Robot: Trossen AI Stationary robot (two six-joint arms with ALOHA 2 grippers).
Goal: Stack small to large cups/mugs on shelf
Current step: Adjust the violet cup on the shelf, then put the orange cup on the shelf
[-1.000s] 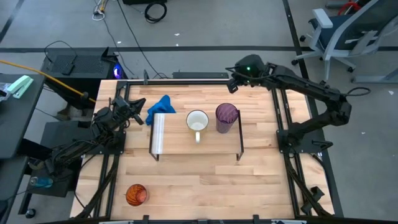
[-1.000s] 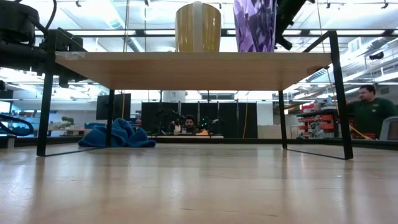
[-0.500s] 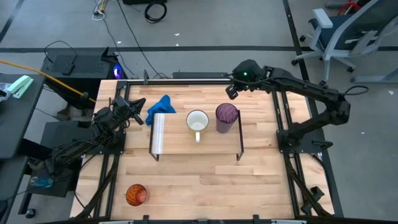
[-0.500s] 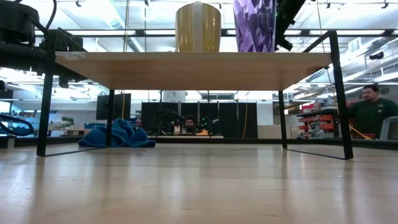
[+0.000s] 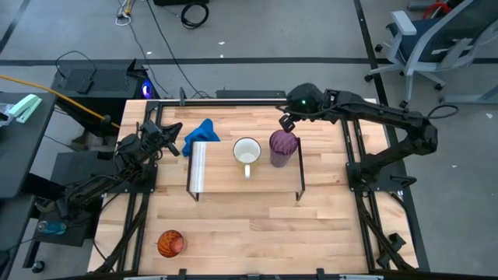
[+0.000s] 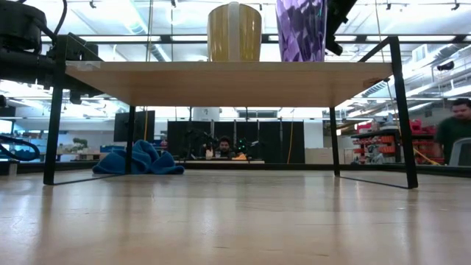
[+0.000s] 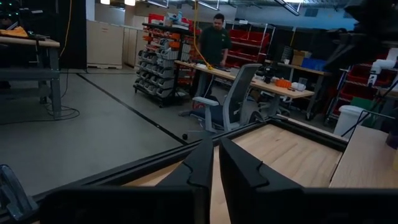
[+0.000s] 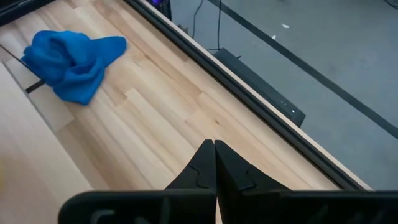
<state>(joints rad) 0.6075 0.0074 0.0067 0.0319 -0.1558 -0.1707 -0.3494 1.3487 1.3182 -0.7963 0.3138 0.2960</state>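
The shelf (image 5: 233, 183), a light-wood board on thin black legs, stands mid-table. The white handled mug (image 5: 247, 151) and the purple tumbler (image 5: 282, 146) stand upright on it side by side; both also show in the low view, the mug (image 6: 234, 31) and the tumbler (image 6: 300, 29). The small orange cup (image 5: 170, 243) stands on the tabletop near the front left corner. My right gripper (image 5: 285, 121) is shut and empty, just beyond the tumbler's far side. My left gripper (image 5: 173, 140) is shut and empty at the table's left edge.
A crumpled blue cloth (image 5: 201, 132) lies on the table behind the shelf's white end panel (image 5: 198, 166). Black frame rails run along the table's edges. A person shows in the room beyond the table (image 6: 458, 131).
My right gripper has moved toward the table's near edge and a little left, from the far rail to just behind the purple tumbler. The mug, tumbler and orange cup have kept still.
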